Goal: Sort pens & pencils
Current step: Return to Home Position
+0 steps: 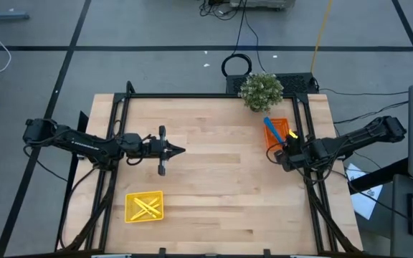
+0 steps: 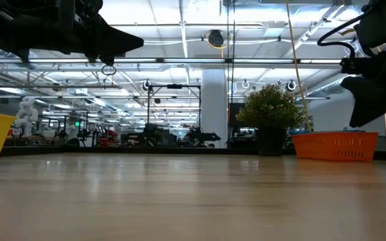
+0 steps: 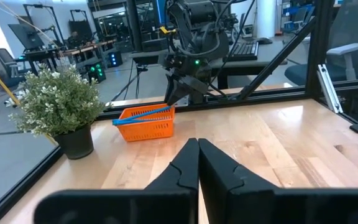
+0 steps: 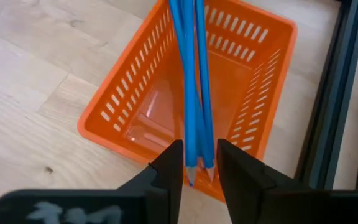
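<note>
High view: we see the yellow pencils lying crossed in the yellow tray at about 7 o'clock on the table. The blue pencils rest in the orange tray at about 2 o'clock, just beside the plant at 1 o'clock. No pencil lies loose on the bare wood, but the right gripper is still closing on the blue pencils, so we judge the sorting not yet done.

The left gripper hangs over the table toward 9 o'clock of centre, well apart from both trays. Its own camera shows its fingers pressed together with nothing between them. The right gripper sits at the 5 o'clock edge of the orange tray. In the right wrist view its fingers stand a narrow gap apart, and the blue pencils lean up over the tray's rim with their tips showing in that gap. As far as we can tell the fingers do not press on them.

We take these sticks to be light, stiff and smooth, apt to roll on wood and to swing if pinched near an end. If one needed lifting again we would close across its shaft near the middle, and back the right gripper out gently so the bundle is not dragged over the rim
</note>
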You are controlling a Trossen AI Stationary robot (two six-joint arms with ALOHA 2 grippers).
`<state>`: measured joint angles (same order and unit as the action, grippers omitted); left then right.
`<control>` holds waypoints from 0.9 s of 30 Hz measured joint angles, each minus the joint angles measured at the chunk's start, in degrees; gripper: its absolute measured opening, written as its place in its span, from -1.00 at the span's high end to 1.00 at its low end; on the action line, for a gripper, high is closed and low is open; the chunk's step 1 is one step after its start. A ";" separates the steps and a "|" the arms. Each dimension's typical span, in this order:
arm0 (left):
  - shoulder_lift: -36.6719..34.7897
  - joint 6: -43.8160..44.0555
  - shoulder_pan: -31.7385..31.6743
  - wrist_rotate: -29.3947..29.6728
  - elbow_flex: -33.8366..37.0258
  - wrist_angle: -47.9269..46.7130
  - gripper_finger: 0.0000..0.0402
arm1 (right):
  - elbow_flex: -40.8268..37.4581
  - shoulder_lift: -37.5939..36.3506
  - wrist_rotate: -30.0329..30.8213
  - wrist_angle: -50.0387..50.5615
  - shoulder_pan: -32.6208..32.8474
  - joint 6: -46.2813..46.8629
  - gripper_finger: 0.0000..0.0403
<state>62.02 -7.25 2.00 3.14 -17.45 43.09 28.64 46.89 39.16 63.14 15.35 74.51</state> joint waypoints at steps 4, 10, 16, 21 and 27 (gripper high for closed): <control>0.00 -0.42 0.00 0.00 0.00 0.00 0.98 | 0.00 0.00 1.26 -0.87 0.10 -1.48 0.73; 0.00 -1.14 0.00 0.00 0.00 0.00 0.98 | -0.02 -0.09 2.78 -14.23 0.20 -12.38 0.97; 0.00 -0.15 0.00 0.00 0.00 0.00 0.95 | -0.02 1.28 2.21 -17.98 -1.40 -16.29 1.00; 0.00 -0.17 0.00 0.00 0.00 -0.01 0.98 | -0.04 4.04 -0.96 -14.41 -4.21 -13.49 1.00; 0.00 -0.19 0.00 0.00 0.00 -0.02 0.98 | -0.04 7.02 -3.55 -14.30 -7.47 -13.69 1.00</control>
<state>62.02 -7.44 2.00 3.14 -17.45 43.07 28.60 53.91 35.60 48.83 7.89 60.82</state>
